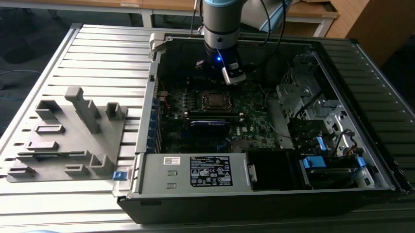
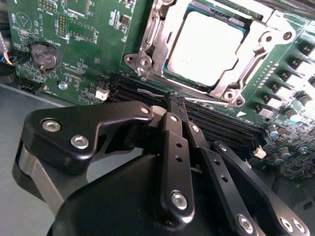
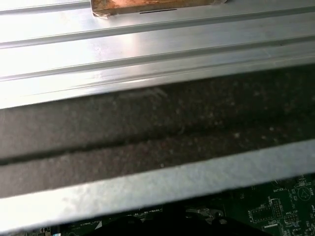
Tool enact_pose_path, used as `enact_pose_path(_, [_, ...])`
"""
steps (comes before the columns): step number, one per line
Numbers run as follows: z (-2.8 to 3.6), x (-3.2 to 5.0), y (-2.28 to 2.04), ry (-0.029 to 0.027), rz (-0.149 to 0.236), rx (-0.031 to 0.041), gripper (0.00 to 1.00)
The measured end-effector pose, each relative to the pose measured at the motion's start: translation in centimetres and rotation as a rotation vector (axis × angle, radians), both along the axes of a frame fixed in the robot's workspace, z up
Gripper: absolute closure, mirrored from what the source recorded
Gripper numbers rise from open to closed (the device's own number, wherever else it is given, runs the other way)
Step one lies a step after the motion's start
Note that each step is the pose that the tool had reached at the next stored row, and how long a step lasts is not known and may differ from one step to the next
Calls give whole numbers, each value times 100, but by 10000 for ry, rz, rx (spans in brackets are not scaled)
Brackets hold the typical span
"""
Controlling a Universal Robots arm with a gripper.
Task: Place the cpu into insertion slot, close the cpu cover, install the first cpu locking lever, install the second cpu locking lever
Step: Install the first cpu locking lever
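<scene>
High exterior overview, wrist views near motherboard

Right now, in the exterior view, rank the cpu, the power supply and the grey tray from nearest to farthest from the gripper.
1. cpu: closest, just beside the gripper.
2. power supply: inside the case, along its near wall.
3. grey tray: outside the case, at the exterior view's left.
</scene>
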State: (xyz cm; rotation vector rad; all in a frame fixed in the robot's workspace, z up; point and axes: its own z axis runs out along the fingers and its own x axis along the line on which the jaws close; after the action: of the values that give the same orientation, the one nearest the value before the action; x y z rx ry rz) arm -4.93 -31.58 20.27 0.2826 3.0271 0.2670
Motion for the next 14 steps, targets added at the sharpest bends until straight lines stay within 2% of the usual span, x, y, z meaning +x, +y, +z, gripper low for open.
enact_pose_path(5, [-10,0,1,-74,-73,-1,89])
enact_pose_path(8, [-12,0,1,-73,-203,-1,89])
enact_pose_path(14, [-12,0,15,-73,-207,-2,89])
